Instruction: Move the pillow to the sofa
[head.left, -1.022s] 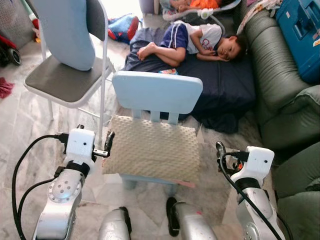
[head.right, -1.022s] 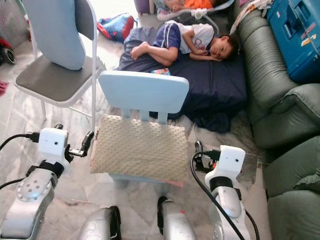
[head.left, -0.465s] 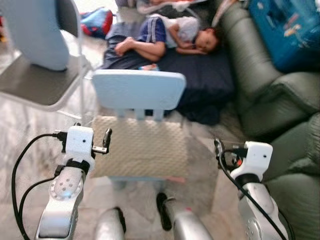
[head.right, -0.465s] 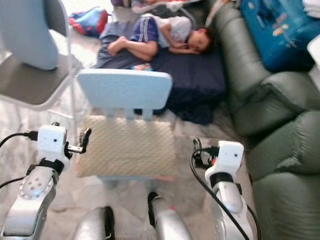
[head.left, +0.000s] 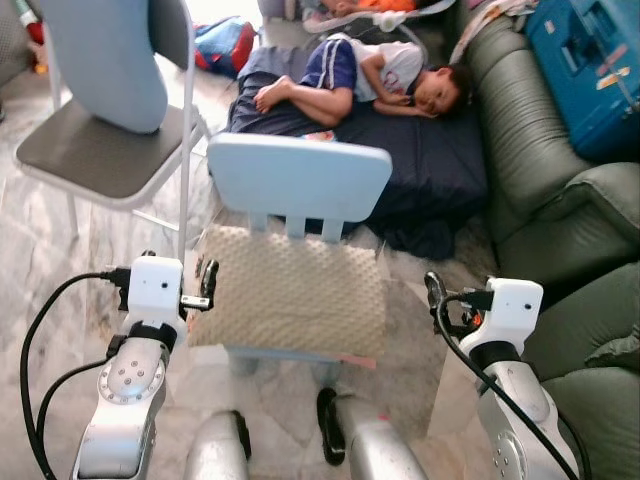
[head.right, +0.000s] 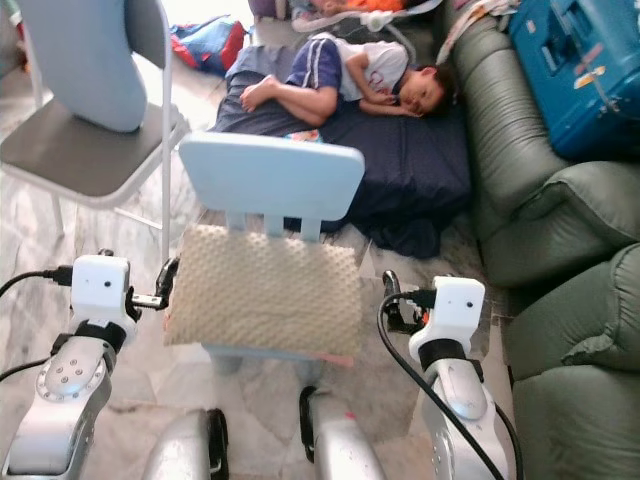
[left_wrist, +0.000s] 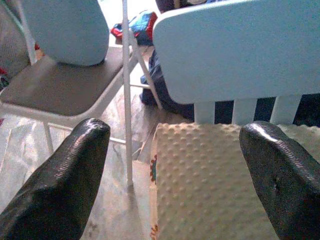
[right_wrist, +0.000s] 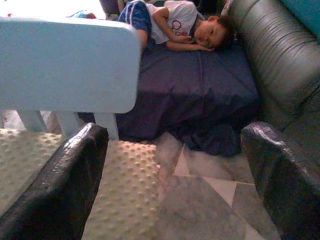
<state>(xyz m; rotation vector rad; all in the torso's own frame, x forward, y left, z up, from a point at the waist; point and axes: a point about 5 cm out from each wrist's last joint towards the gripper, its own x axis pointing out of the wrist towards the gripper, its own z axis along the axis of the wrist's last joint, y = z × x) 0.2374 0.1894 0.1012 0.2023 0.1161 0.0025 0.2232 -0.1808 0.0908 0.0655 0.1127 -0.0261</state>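
Observation:
A beige dotted pillow (head.left: 290, 290) lies flat on the seat of a small light-blue child's chair (head.left: 298, 180) right in front of me. My left gripper (head.left: 206, 284) stands open at the pillow's left edge, close to it; in the left wrist view the pillow (left_wrist: 210, 180) lies between its spread fingers (left_wrist: 60, 185). My right gripper (head.left: 433, 290) is open too, a short way off the pillow's right edge; its wrist view has the pillow's corner (right_wrist: 125, 190) low between the fingers. The green leather sofa (head.left: 540, 170) runs along the right.
A person (head.left: 350, 75) lies on a dark blue mattress (head.left: 430, 170) on the floor behind the small chair. A metal folding chair (head.left: 100, 150) holding a pale blue cushion stands at the left. A blue case (head.left: 590, 70) rests on the sofa. The floor is marble tile.
The whole picture swung and blurred as my head camera moved, then settled. Both grippers stay open on either side of the pillow, which has not moved on the chair.

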